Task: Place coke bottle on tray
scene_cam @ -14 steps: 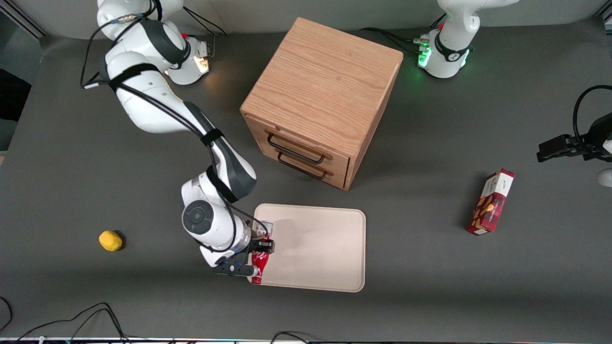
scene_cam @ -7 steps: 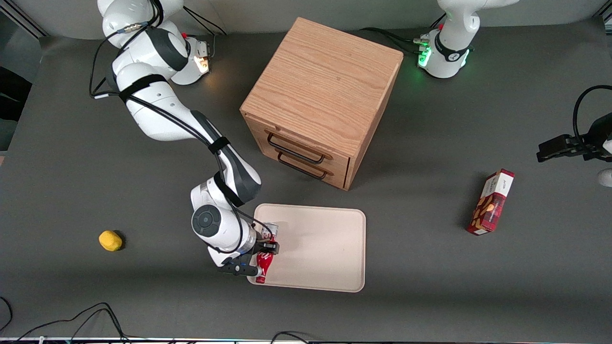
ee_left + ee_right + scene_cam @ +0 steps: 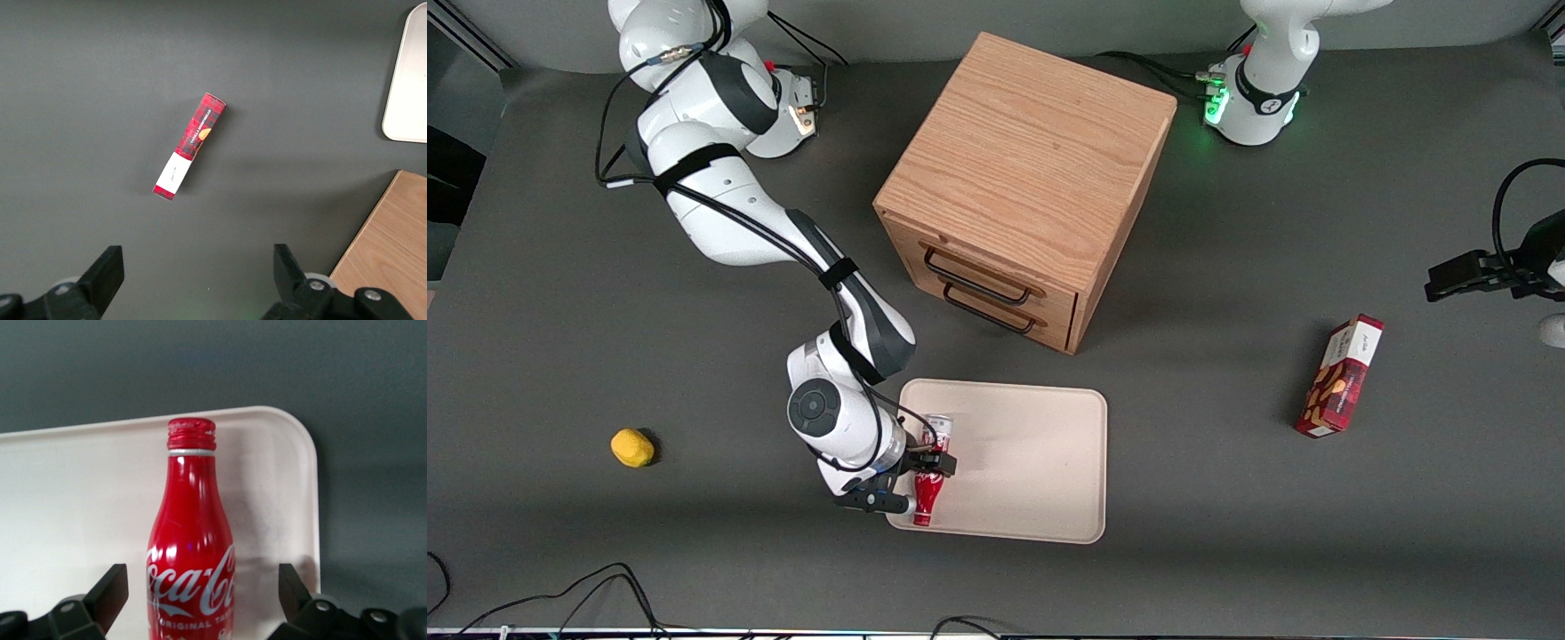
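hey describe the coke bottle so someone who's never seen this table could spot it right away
Find the wooden drawer cabinet; in front of its drawers lies a beige tray. Over the tray's end toward the working arm, the tool has the coke bottle between its fingers. It is slim, red, with white script, unlike the red rectangular snack box.

Red coke bottle (image 3: 193, 547) with white script, cream tray (image 3: 1032, 471), seemingly red-plaid snack box (image 3: 1341, 377).

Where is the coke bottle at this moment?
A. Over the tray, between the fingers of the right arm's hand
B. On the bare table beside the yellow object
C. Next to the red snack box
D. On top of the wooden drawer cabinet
A: the coke bottle is over the tray at its edge toward the working arm, between the fingers of the hand.
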You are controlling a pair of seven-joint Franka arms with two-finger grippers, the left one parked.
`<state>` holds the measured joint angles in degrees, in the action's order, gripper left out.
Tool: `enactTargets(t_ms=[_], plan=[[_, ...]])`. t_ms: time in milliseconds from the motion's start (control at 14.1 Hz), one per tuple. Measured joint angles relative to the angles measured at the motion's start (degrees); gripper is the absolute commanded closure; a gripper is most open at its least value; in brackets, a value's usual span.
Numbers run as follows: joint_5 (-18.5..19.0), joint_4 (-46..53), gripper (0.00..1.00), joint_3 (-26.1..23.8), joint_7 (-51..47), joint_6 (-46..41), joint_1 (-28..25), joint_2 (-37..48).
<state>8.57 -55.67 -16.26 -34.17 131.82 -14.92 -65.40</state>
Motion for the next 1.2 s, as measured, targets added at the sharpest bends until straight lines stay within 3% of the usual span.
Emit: enactTargets(t_ms=[212,425,920,1204], plan=[[0.0,0.5,0.00,0.1,0.0,-2.4,0.3,2.1],[0.0,1.1,0.00,0.4,0.5,-13.1,2.7,9.6],[0.0,-0.8,0.00,0.6,15.7,-40.1,16.5,25.8],[-0.8,-6.3,0.00,0.6,21.6,-44.3,21.9,33.3]])
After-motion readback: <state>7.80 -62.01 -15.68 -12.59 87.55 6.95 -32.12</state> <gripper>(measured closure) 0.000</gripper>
